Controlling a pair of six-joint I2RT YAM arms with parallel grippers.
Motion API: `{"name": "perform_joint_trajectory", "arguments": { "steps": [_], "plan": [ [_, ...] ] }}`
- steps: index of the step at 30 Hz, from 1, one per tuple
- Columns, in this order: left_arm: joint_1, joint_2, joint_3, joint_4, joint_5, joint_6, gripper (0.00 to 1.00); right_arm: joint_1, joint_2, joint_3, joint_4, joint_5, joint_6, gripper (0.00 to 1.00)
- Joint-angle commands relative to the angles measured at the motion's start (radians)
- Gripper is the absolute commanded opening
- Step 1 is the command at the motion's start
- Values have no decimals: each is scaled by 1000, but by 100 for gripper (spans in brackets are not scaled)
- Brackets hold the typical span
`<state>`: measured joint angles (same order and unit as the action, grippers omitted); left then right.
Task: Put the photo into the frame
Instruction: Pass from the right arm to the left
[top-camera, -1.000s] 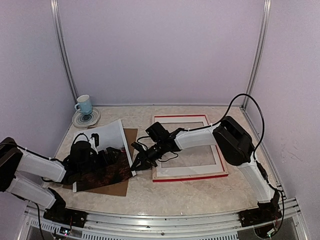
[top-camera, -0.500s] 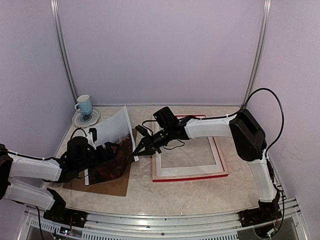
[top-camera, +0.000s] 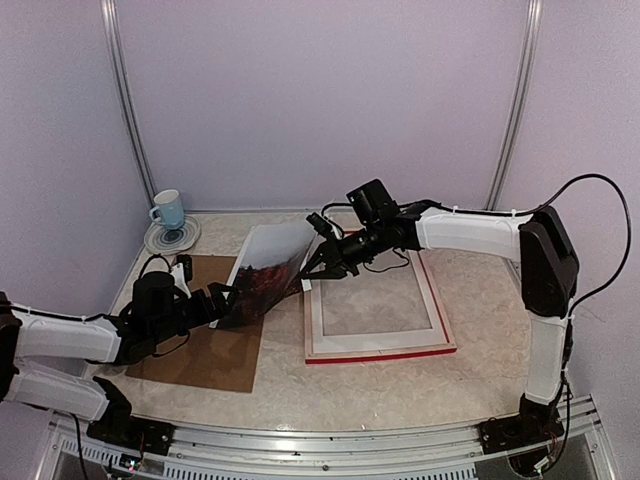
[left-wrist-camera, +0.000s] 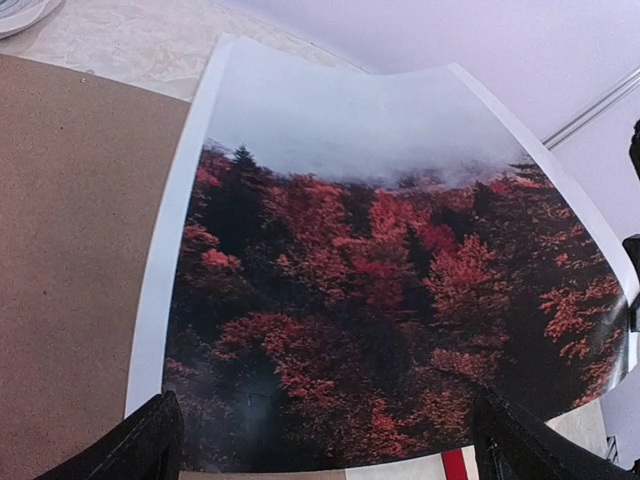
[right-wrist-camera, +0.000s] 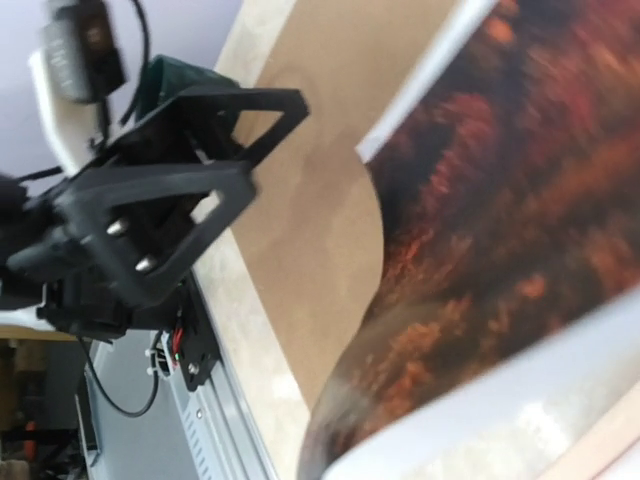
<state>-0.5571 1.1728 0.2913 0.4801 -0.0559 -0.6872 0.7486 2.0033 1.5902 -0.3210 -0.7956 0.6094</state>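
The photo, red autumn trees under a grey sky, hangs tilted and curled above the table between the two arms. My right gripper is shut on its right edge, held over the left bar of the frame. The frame lies flat with its pale back up and red outer edges showing. My left gripper stands open at the photo's low left end. In the left wrist view the photo fills the picture, with the left gripper spread wide at its near edge. The right wrist view shows the photo close up, and my own fingers are hidden.
A brown backing board lies flat under the left arm, and it shows as the board in the right wrist view. A blue cup on a saucer stands at the back left corner. Walls enclose the table on three sides.
My right gripper has lifted the photo off the brown board and carried it up and to the right, toward the frame. The left gripper stays low and open, raised slightly.
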Motion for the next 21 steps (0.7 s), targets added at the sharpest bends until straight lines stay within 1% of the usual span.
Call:
{"name": "perform_joint_trajectory", "arguments": {
  "steps": [1,8,14,17,21],
  "plan": [
    [-6,0,52,-2,16,16,99,3,-91,-15,-85,32,-94,3],
    [-7,3,146,-48,38,25,99,-21,-181,-16,-199,65,-184,3],
    [-27,34,219,-48,48,18,99,-65,-245,-24,-221,44,-250,2],
    [-45,62,252,-43,48,15,99,-74,-257,3,-225,32,-293,2],
    [-70,102,293,-40,50,4,99,-74,-230,64,-276,-1,-361,2]
  ]
}}
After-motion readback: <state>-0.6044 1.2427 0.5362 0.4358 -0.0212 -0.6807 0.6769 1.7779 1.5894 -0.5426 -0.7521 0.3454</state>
